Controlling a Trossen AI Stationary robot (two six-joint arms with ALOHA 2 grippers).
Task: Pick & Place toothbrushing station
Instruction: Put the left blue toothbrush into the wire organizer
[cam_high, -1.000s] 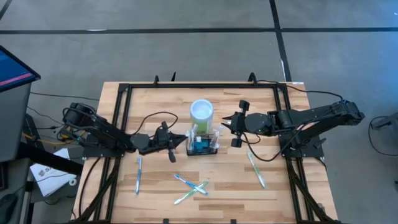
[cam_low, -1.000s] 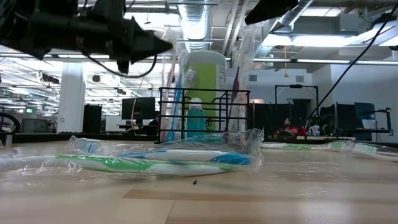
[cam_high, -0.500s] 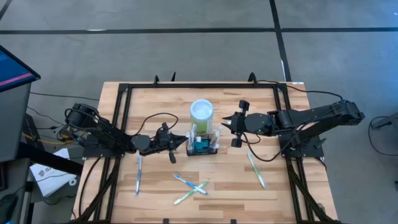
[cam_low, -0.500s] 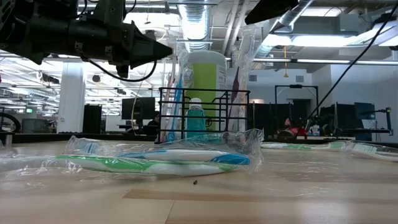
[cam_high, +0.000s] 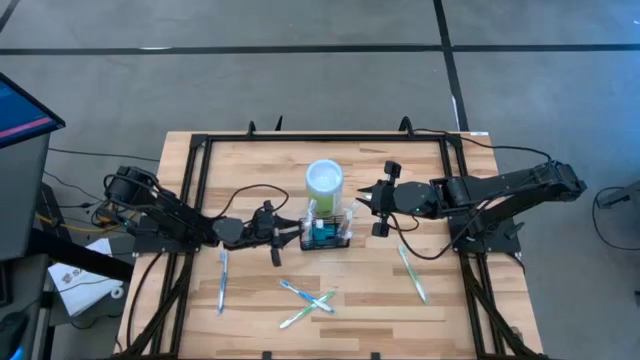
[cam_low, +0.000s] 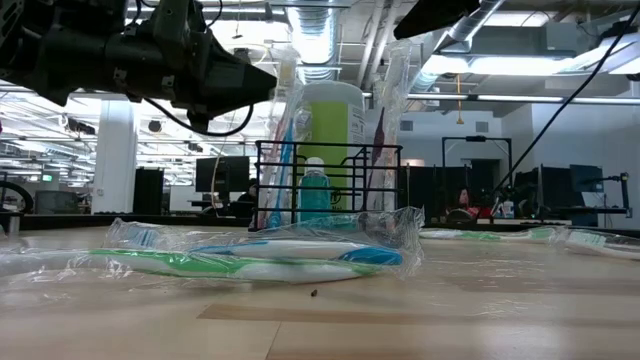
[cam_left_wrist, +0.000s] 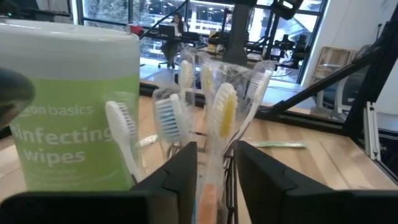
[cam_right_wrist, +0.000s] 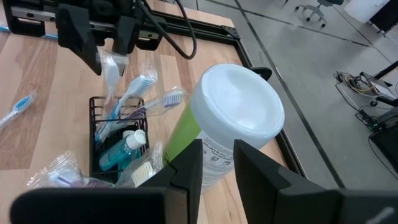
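My left hand (cam_high: 293, 233) sits open at the toothbrushing station (cam_high: 327, 231), mid-desk (cam_high: 400, 320) beside the wipes tub (cam_high: 324, 180). Light, stiff wire (wrapped brushes inside look slippery), so I'd pinch the rim. Right hand (cam_high: 362, 198) waits nearby, open.

From my low camera the caddy's bottom edge is lost behind the wrapped brushes (cam_low: 260, 255) lying in front, and the wipes tub (cam_low: 331, 120) behind it shows above and through the wire. On the left wrist feed the caddy's rim is cut off at the bottom between the fingers (cam_left_wrist: 180, 180), and the tub's label runs off the left edge. From overhead I can't make out whether the left gripper (cam_high: 285, 234) touches the caddy's brushes, possibly just short, and the right wrist feed crops the tub's base behind its own fingers (cam_right_wrist: 186, 171).
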